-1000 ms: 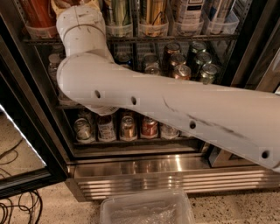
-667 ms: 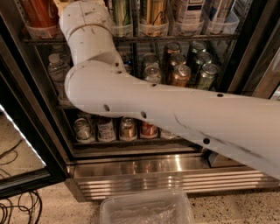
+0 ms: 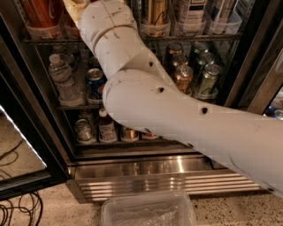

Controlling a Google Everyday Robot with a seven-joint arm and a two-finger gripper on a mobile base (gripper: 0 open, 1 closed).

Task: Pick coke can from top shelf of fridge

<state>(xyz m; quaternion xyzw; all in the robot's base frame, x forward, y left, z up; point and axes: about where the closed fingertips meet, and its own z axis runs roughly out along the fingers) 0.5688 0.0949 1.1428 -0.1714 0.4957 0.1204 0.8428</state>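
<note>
My white arm (image 3: pixel 177 110) crosses the view from the lower right and reaches up into the fridge (image 3: pixel 146 170). Its wrist (image 3: pixel 104 17) runs off the top edge, so the gripper is out of view above the picture. The top shelf (image 3: pixel 190 39) is a dark wire rack fronted by clear plastic tubs (image 3: pixel 154 28). A red container (image 3: pixel 40 11) stands in the leftmost tub, just left of my wrist. Only its lower part shows, so I cannot tell whether it is the coke can.
On the middle rack stand a water bottle (image 3: pixel 59 75), a blue Pepsi can (image 3: pixel 95 81) and gold and green cans (image 3: pixel 183 76). Cans and a small bottle (image 3: pixel 106 128) stand on the lowest rack. The open glass door (image 3: pixel 22 145) is at the left. A clear bin (image 3: pixel 146 212) lies on the floor.
My arm has swung right and back, with the elbow shifted right. This uncovers the water bottle and the Pepsi can at the left.
</note>
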